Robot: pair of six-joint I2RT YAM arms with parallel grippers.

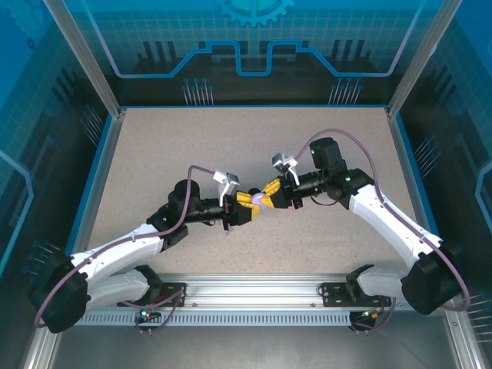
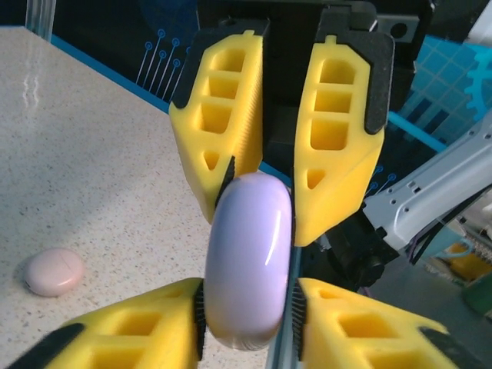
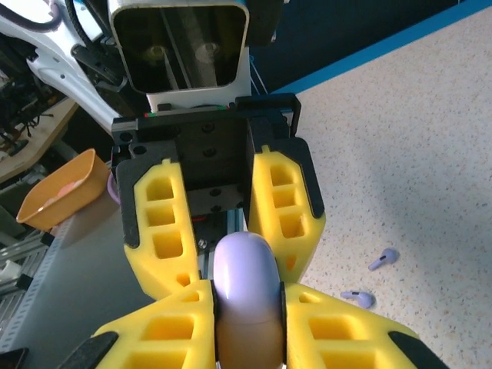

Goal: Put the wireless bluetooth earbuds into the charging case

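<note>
Over the middle of the worktop (image 1: 307, 146), the right gripper (image 3: 247, 294) is clamped on one end of the lilac charging case (image 2: 250, 254). The left gripper (image 2: 250, 286) brackets the other end, slightly apart, with a thin gap at one finger. Two lilac earbuds (image 3: 383, 260) lie close together on the worktop. A pale pink case (image 2: 52, 271) rests well apart.

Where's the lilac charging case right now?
The lilac charging case is at mid-table in the top view, between the fingertips of the left gripper and the right gripper, which meet around it.
</note>
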